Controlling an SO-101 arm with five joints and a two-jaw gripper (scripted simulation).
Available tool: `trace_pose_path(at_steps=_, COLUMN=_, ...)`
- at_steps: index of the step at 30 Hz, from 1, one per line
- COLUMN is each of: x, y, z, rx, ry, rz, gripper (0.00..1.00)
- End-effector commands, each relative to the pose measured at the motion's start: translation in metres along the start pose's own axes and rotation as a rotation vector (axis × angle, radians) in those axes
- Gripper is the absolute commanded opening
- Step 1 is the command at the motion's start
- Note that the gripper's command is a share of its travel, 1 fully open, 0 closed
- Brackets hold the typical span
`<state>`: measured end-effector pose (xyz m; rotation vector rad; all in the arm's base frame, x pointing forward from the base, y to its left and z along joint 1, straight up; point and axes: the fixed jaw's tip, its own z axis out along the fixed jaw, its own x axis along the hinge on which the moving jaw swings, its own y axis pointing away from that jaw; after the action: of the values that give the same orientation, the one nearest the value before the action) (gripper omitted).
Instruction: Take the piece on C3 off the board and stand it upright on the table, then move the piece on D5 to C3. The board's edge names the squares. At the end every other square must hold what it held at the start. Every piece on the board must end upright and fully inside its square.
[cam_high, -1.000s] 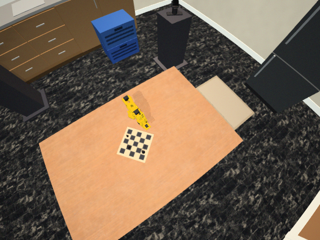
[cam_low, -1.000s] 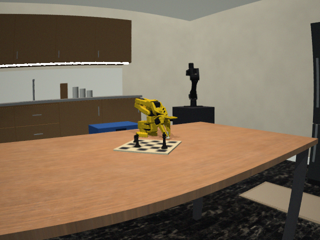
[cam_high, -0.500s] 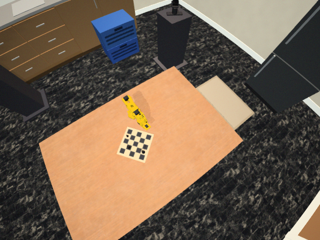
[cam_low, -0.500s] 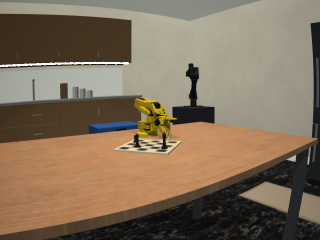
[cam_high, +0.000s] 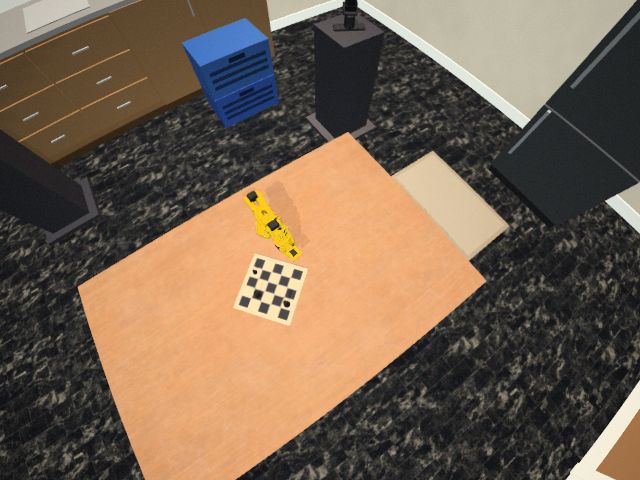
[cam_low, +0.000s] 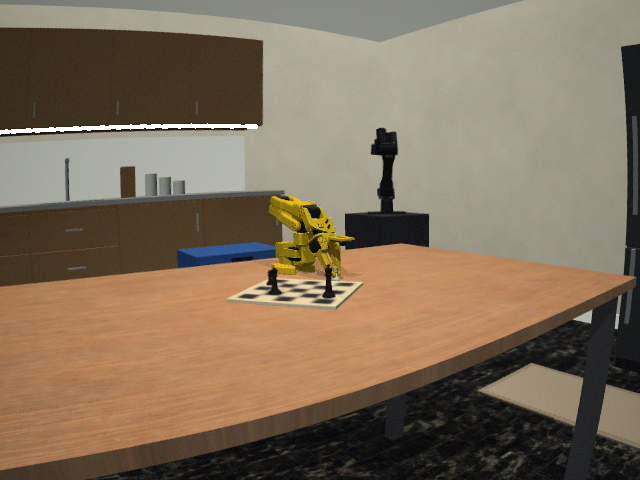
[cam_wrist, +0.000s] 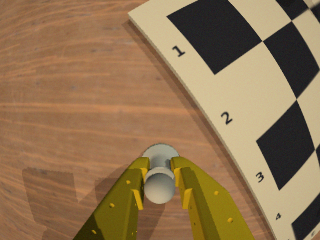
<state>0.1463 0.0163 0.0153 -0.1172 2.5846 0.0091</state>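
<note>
In the wrist view my yellow gripper (cam_wrist: 160, 183) is shut on a small white chess piece (cam_wrist: 160, 176), seen from above, over the bare wooden table just off the board's edge by the row marks 1 to 3. The chessboard (cam_high: 270, 288) lies in the middle of the table; it also shows in the side view (cam_low: 295, 292). Three black pieces stand on it (cam_high: 254, 270) (cam_high: 256, 293) (cam_high: 284, 304). In the side view the arm (cam_low: 305, 235) bends down behind the board's far right corner, with the white piece (cam_low: 336, 272) low at the table.
The arm's base (cam_high: 253, 198) sits on the table behind the board. A blue drawer unit (cam_high: 232, 69), a dark pedestal (cam_high: 346, 72) and brown cabinets (cam_high: 77, 87) stand on the floor beyond the table. A tan mat (cam_high: 449, 201) lies at the table's right.
</note>
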Motion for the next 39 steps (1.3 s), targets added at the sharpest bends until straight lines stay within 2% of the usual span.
trace_pose_path(at_steps=1, x=0.0037, y=0.0013, z=0.0019, rx=-0.005, ry=0.015, rz=0.004, gripper=0.01)
trace_pose_path(at_steps=14, x=0.0037, y=0.0013, z=0.0019, rx=-0.005, ry=0.015, rz=0.004, gripper=0.08)
trace_pose_path(at_steps=39, x=0.0037, y=0.0047, z=0.0018, rx=-0.017, ry=0.015, rz=0.004, gripper=0.09)
